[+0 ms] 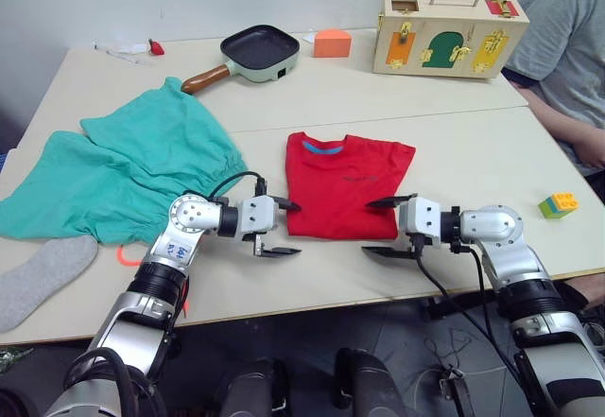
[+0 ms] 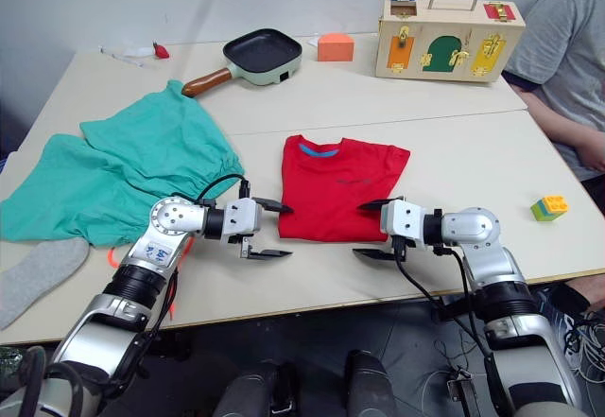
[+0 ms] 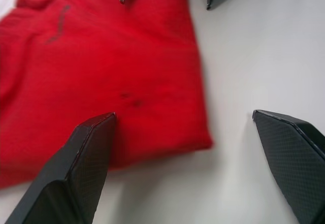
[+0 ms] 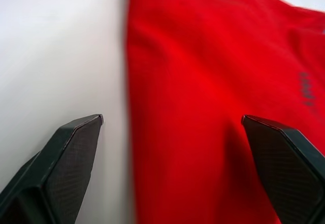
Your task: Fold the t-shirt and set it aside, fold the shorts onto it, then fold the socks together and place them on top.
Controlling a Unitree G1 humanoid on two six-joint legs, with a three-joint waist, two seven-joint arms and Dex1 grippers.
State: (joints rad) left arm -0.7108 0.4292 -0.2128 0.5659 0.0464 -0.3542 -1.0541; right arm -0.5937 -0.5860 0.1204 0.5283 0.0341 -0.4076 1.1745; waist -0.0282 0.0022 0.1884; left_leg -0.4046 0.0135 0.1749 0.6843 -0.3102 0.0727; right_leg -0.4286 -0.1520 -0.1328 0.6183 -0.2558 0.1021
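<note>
I'm hovering both grippers, left (image 1: 276, 228) and right (image 1: 389, 227), jaws wide open and empty, flanking the shirt's (image 1: 346, 182) near hem; best pinching both corners evenly.

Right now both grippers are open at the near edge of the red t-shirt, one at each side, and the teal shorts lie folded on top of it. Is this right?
Not quite. The left gripper and right gripper are open at the t-shirt, but the shorts lie spread out on the table to its left, apart from it, as the left eye view shows.
</note>
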